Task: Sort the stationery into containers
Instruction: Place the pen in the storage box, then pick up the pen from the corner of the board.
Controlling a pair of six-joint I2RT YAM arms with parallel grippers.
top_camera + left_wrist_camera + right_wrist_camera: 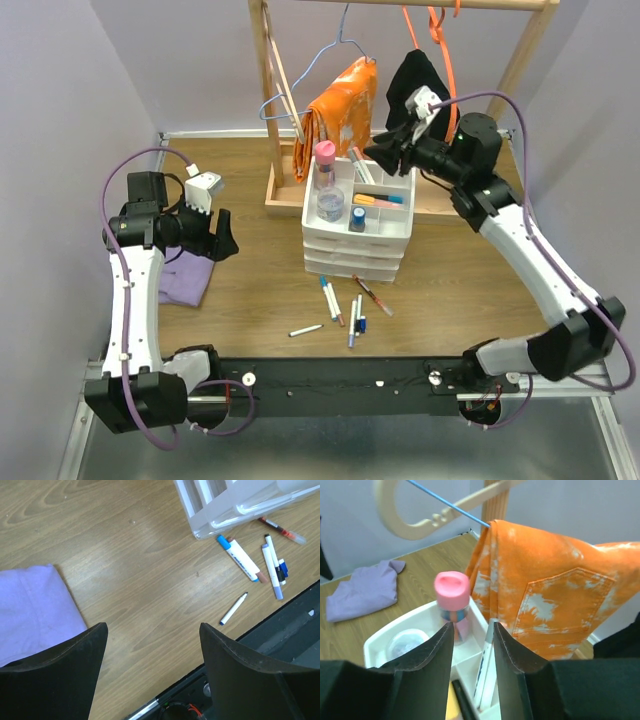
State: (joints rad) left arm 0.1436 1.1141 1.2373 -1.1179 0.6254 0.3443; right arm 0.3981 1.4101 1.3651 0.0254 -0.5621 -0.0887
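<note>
The white divided tray [396,182] tops a small drawer unit. It holds a pink-capped bottle [325,153], a clear bottle [330,206], a blue-capped bottle [357,219], orange and yellow markers [378,200] and white pens [362,166]. Several pens [352,308] lie loose on the table in front of the unit. My right gripper [386,150] hovers over the tray's back compartment, open and empty; the white pens [487,665] lie below its jaws, beside the pink-capped bottle [452,592]. My left gripper [222,241] is open and empty above bare table, left of the loose pens [239,559].
A purple cloth [186,279] lies under the left arm and shows in the left wrist view [35,610]. A wooden clothes rack [280,100] stands behind the tray with orange trousers [545,595], a black garment [415,75] and hangers [420,510].
</note>
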